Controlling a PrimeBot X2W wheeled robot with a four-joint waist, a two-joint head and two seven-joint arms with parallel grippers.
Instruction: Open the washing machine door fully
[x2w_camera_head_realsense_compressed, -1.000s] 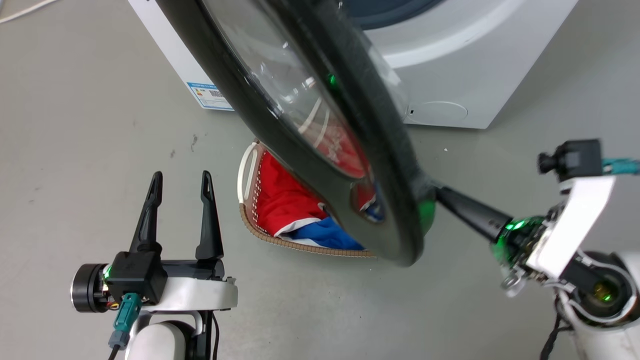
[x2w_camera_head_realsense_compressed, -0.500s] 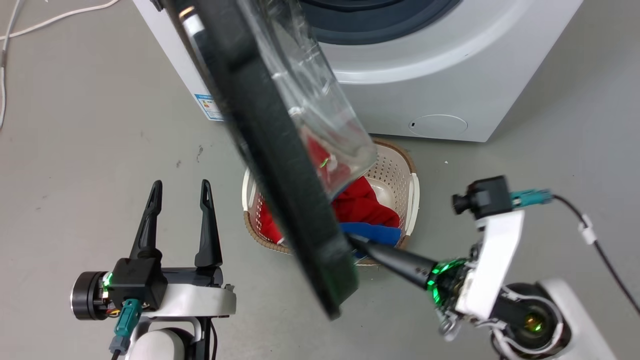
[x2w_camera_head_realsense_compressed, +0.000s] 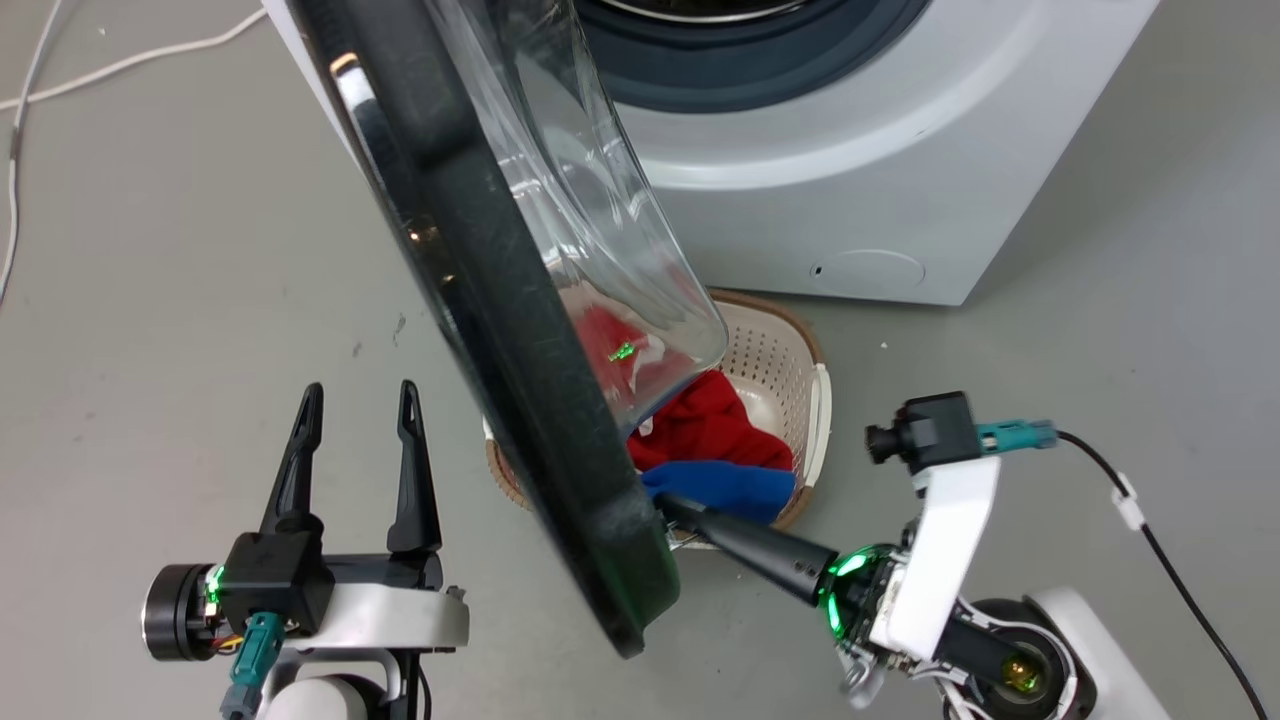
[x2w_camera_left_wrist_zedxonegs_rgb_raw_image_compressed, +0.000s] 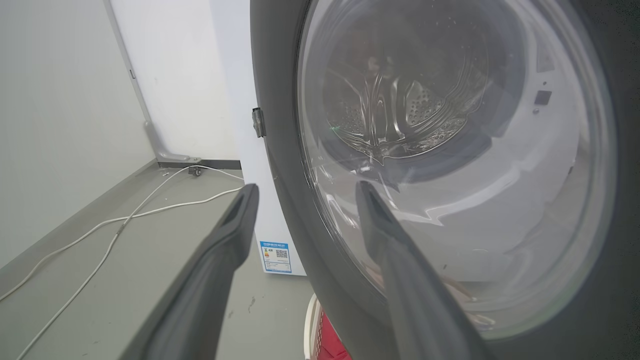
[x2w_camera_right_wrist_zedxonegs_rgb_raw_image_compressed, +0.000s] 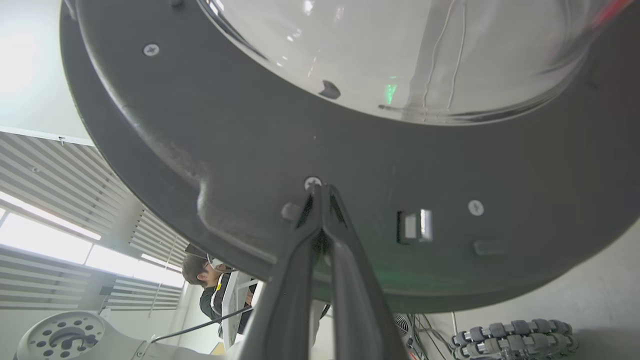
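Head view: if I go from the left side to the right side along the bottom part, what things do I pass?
left claw → washing machine door (its black rim) → right claw → black cable

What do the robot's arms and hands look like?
The left gripper and right gripper each have two long, tapering black fingers on white-shelled arms. Each wrist carries a black camera with a teal plug and a green light; a black cable trails from the right.
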